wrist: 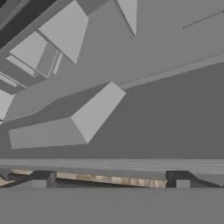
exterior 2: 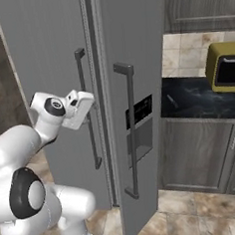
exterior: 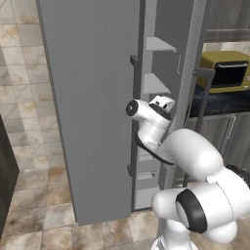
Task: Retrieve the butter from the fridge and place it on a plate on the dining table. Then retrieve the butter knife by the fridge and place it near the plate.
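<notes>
In the left base view we see the fridge [exterior: 93, 97] with its doors partly ajar, and through the gap a column of pale shelves [exterior: 156, 85] that look bare from here; the arm reaches into that gap, the pincer [exterior: 165, 102] at the level of the middle shelves. We cannot find the butter on any shelf we can make out, so where it lies we cannot tell. To the right, a yellow-olive microwave [exterior: 225, 72] sits on the dark bench [exterior: 219, 102]. In the right base view the hand sits just beside the left door's bar handle [exterior 2: 87, 109], while the right door [exterior 2: 133, 98] with its black display panel [exterior 2: 139, 112] stands swung toward us. In the hand view the two finger tips [wrist: 41, 178] stand wide apart with nothing between them, looking over grey shelf surfaces [wrist: 94, 109] holding nothing we can see. We judge the butter will be light, small, somewhat soft and slick, best taken across its narrow sides with a gentle squeeze.
</notes>
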